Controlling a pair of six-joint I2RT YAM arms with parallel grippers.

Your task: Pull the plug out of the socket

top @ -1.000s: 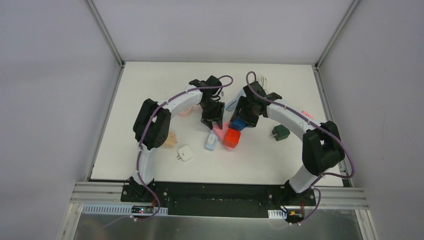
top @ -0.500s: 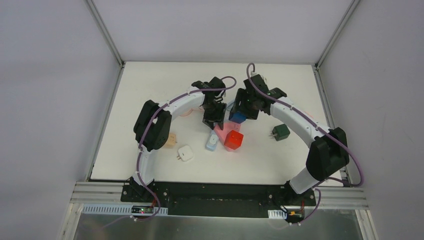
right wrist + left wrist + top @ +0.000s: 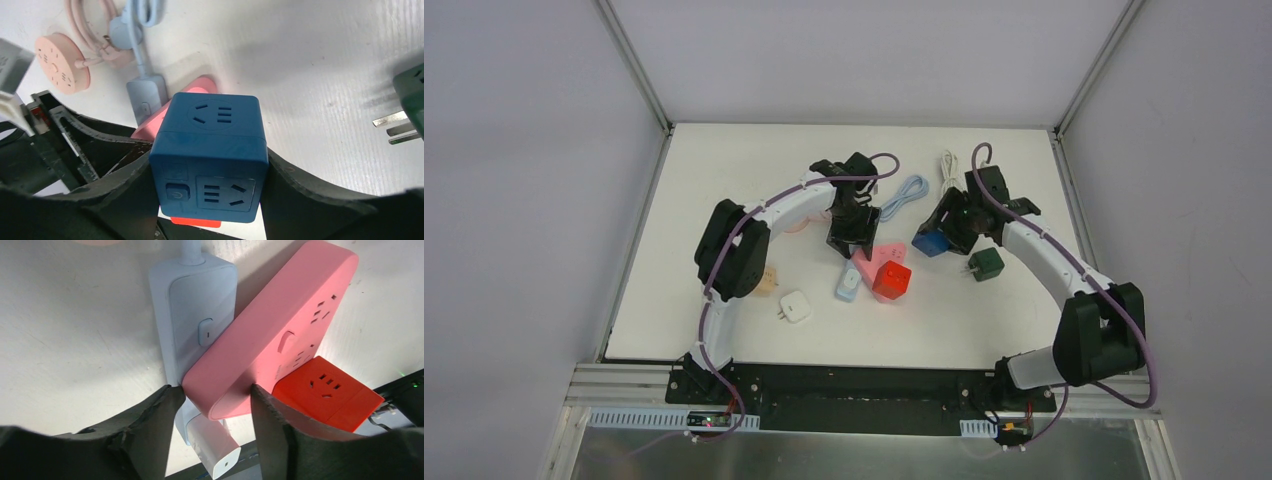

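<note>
A pink socket strip [image 3: 867, 262] [image 3: 270, 340] lies on the white table, tilted over a light blue strip. My left gripper [image 3: 848, 243] [image 3: 215, 395] straddles its near end, with both fingers opening at its sides. A blue cube plug [image 3: 930, 243] [image 3: 210, 155] hangs apart from the pink strip, off to its right. My right gripper [image 3: 938, 238] [image 3: 210, 167] is shut on its two sides. The cube's prongs are hidden.
A red cube socket [image 3: 891, 279] [image 3: 327, 392] rests against the pink strip, and a light blue strip [image 3: 847, 287] [image 3: 192, 315] with a white charger [image 3: 215, 447] lies under it. A green plug [image 3: 986, 264], a white adapter [image 3: 795, 306], a round peach socket [image 3: 62, 62] and coiled cables [image 3: 904, 195] lie around.
My right gripper has carried the blue cube plug off the pink socket strip, to the right and slightly back. The left gripper has stayed at the strip's end.
</note>
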